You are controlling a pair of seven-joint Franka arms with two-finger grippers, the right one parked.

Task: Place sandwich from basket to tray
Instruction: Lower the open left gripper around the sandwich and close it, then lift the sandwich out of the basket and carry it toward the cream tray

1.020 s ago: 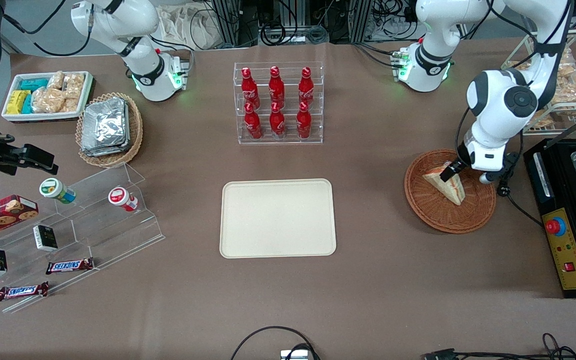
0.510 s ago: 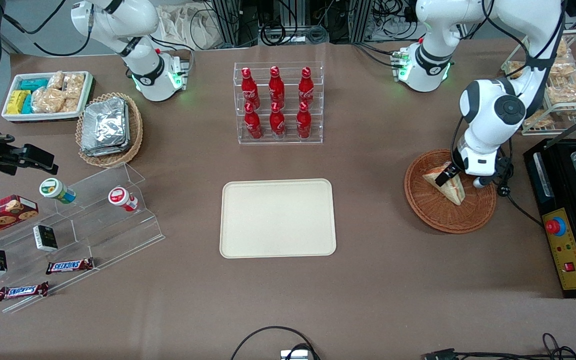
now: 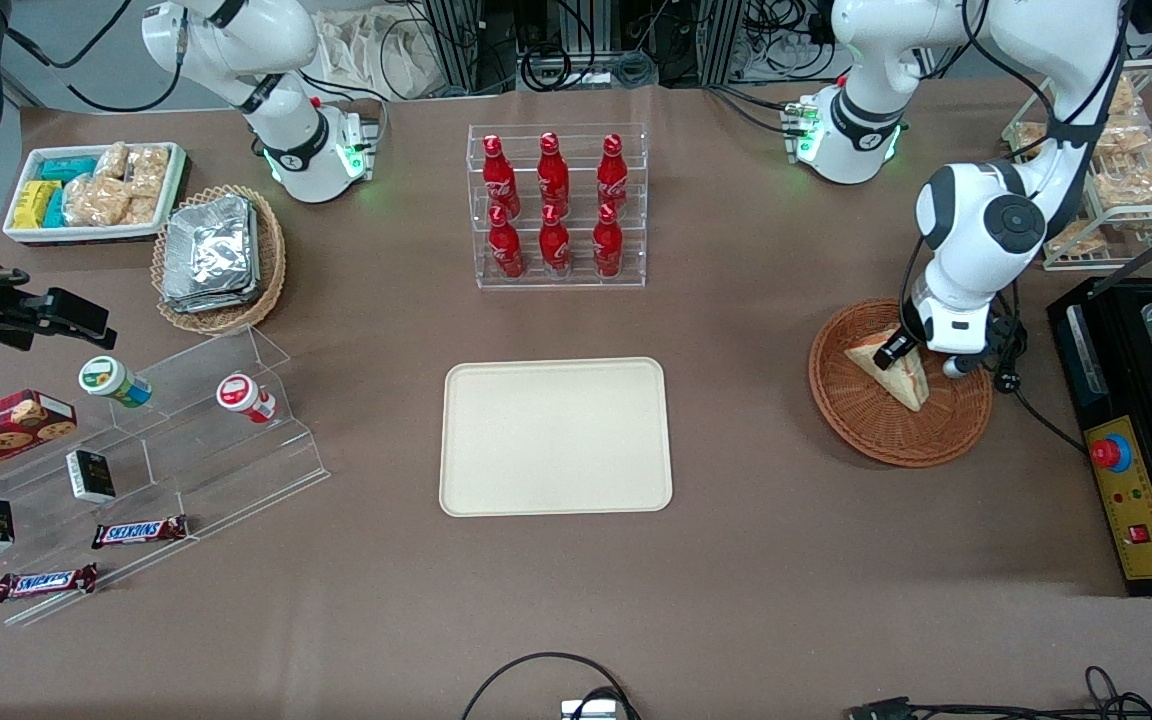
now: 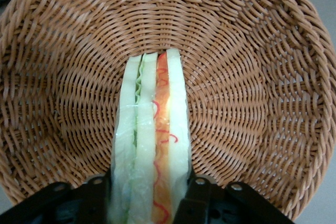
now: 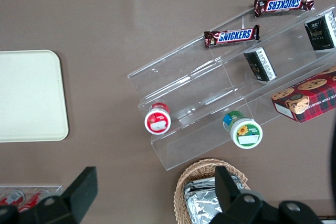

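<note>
Between the pincer fingers, sandwich, inside basket.

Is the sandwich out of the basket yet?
No, it is in the basket. The sandwich stands on edge on the weave, and the hand has a finger on each side of it.

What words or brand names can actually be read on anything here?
"SNICKERS": on two chocolate bars by the clear display steps.
Labels on the red bottles, cookie box and round-lidded tubs: too small to read.
The gripper, at the sandwich: no writing.
</note>
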